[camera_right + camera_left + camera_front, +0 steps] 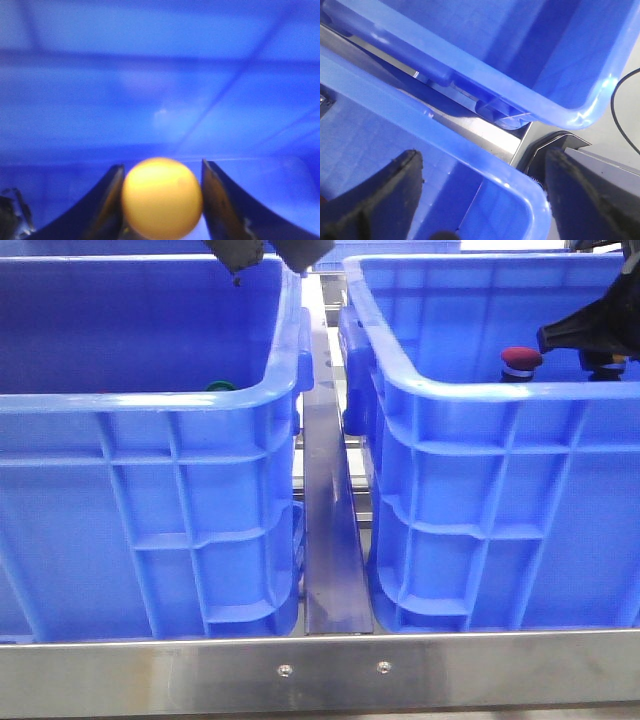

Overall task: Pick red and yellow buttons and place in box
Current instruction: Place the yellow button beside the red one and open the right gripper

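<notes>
Two look-alike blue boxes stand side by side, one on the left point(150, 400) and one on the right point(470, 390). The red button point(520, 358) stands upright inside the right box. Beside it, my right gripper point(604, 362) reaches low into that box from the right. In the right wrist view the gripper point(161, 210) is shut on the yellow button point(161, 197), with a finger against each side of its cap. My left gripper point(270, 260) hangs open and empty at the top, over the left box's far right corner point(470, 145).
A green button point(220, 387) just shows over the left box's near rim. A steel bar point(330, 500) runs between the two boxes, and a steel rail point(330, 670) crosses in front. A black cable point(620, 115) lies beyond the boxes.
</notes>
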